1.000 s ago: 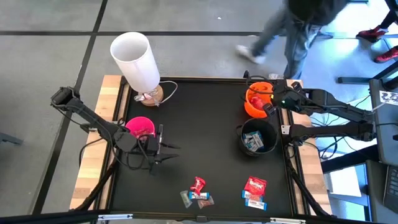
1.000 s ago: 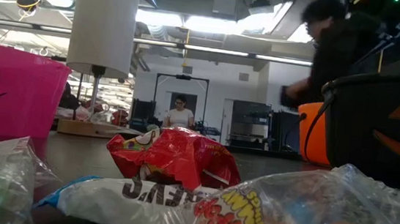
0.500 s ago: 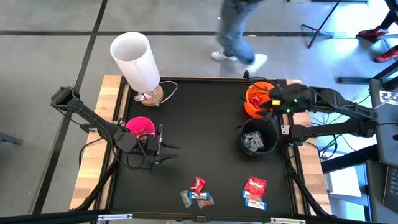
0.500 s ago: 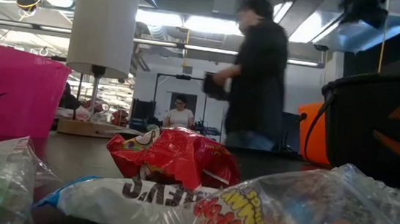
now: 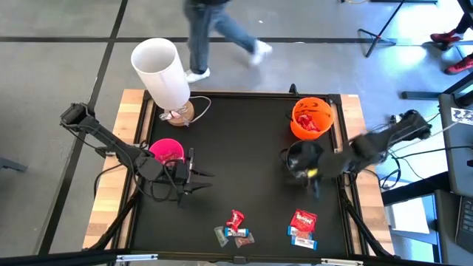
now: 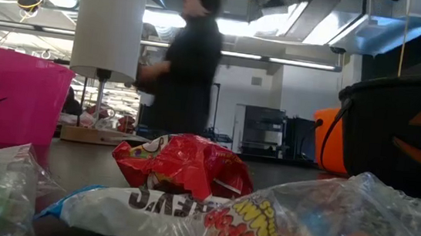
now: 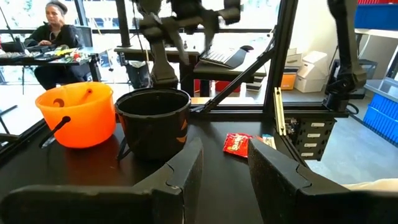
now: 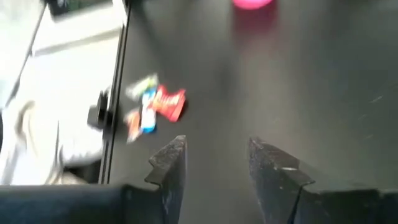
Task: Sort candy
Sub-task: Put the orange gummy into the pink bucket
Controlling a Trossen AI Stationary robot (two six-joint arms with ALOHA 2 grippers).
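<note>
My two arms

My left claw (image 5: 198, 176) waits with fingers apart. My right claw (image 8: 213, 163) reaches out high, fingers apart too.

Black table (image 5: 244, 148) with wood strips at both side edges. On it: lamp (image 5: 164, 74) at far left corner, pink bowl (image 5: 167, 151) at left, orange bowl (image 5: 311, 118) far right, black bowl (image 5: 298, 157) just nearer. Candy near front edge: one cluster (image 5: 234, 228) centre, another (image 5: 303, 227) right.
</note>
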